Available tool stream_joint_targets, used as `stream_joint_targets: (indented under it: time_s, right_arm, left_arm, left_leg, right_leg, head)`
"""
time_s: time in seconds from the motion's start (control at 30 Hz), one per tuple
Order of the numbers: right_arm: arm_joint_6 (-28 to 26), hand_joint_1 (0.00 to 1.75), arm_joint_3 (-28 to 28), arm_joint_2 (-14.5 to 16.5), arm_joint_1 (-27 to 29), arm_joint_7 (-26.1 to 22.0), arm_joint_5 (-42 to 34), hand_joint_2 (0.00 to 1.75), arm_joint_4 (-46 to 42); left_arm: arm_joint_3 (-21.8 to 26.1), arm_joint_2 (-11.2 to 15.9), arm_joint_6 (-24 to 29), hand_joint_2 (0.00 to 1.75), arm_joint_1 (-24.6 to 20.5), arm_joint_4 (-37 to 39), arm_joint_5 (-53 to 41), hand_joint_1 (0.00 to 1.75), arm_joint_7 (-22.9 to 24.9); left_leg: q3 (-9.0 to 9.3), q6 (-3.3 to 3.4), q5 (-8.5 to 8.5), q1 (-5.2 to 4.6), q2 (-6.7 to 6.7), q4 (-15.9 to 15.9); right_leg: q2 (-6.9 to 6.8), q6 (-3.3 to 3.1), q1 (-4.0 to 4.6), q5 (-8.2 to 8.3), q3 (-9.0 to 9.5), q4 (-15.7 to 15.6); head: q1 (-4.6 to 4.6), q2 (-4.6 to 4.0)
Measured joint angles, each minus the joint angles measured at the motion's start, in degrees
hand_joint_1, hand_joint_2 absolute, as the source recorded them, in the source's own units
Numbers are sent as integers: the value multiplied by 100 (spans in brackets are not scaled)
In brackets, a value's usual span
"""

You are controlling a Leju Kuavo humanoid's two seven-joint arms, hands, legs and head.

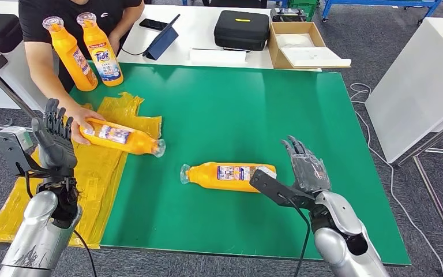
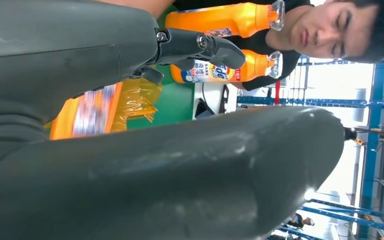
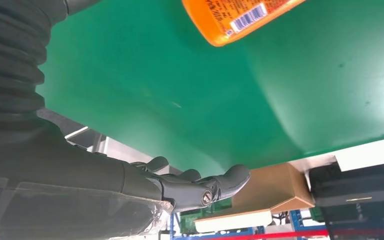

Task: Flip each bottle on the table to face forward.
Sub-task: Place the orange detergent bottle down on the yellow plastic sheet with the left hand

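Observation:
Two orange detergent bottles lie on their sides on the green table [image 1: 225, 109]. One bottle [image 1: 229, 176] lies in the middle, cap to the left, back label up; its base [image 3: 235, 20] appears in the right wrist view. My right hand [image 1: 306, 167] hovers open just right of its base, holding nothing. The other lying bottle [image 1: 124, 137] rests on yellow plastic [image 1: 101, 167] at the left, under a person's hand [image 1: 81, 124]. My left hand [image 1: 55, 138] is raised beside it, fingers up, holding nothing. Two more bottles [image 1: 89, 52] stand upright at the far left corner.
A person in black [image 1: 75, 23] sits at the far left corner. Behind the table are a black case [image 1: 241, 29], an open cardboard box [image 1: 300, 43] and a tablet [image 1: 161, 40]. A white table [image 1: 421, 81] stands to the right.

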Motion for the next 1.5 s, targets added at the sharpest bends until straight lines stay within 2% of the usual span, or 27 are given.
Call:
stream_joint_targets:
  time_s: [0.13, 0.3, 0.57, 0.87, 1.03, 1.13, 1.27, 1.5]
  right_arm:
    - [85, 0, 324, 62, -606, -3, -198, 175, 582]
    - [264, 0, 732, 157, -925, -20, -346, 175, 1170]
    - [734, 0, 1211, 250, -1127, 4, -472, 175, 1612]
    - [860, 0, 1410, 297, -1205, -42, -615, 175, 1934]
    - [1294, 0, 1541, 264, -1250, -293, -1222, 175, 2035]
    - [1389, 0, 1637, 224, -1303, -299, -1322, 175, 2015]
    - [1322, 0, 1738, 208, -1344, -130, -1110, 175, 1995]
    - [875, 0, 1794, 223, -1401, 87, -490, 175, 2155]
  left_arm:
    - [-73, 27, 80, 0, -266, 199, 179, 0, -19]
    - [-101, 55, 122, 0, -385, 359, 279, 0, -62]
    - [-128, 101, 168, 0, -448, 503, 342, 0, -86]
    - [-144, 107, 179, 0, -481, 564, 382, 0, -97]
    - [-191, 117, 234, 0, -607, 688, 448, 0, -111]
    - [-218, 180, 307, 0, -660, 762, 585, 0, -158]
    - [-208, 293, 319, 0, -589, 775, 712, 0, -210]
    - [-96, 372, 292, 0, -363, 656, 736, 0, -232]
  left_leg:
    - [1, -4, 14, 1, 2, 0]
    - [-2, -6, 16, 3, -4, 0]
    - [-9, -6, 16, 7, -1, 0]
    - [-9, -6, 16, 6, -1, 1]
    - [-10, -6, 16, 6, -1, 1]
    - [-11, -6, 16, 8, 9, 1]
    - [-11, -6, 16, 11, 7, 1]
    - [-12, -6, 16, 12, 3, 0]
  right_leg:
    - [1, -8, 1, 12, -2, 0]
    - [-2, -7, 2, 12, -2, 2]
    - [-1, -8, 2, 12, -6, 2]
    - [-1, -7, 2, 13, -7, 2]
    - [-1, -7, 2, 13, -9, 2]
    - [4, -7, 1, 13, -6, 2]
    - [6, -8, 2, 13, -7, 2]
    - [5, -8, 2, 13, -8, 2]
  head:
    - [1, 0]
    - [-1, 0]
    - [1, 0]
    - [0, 0]
    - [0, 0]
    - [0, 0]
    - [1, 0]
    - [2, 0]
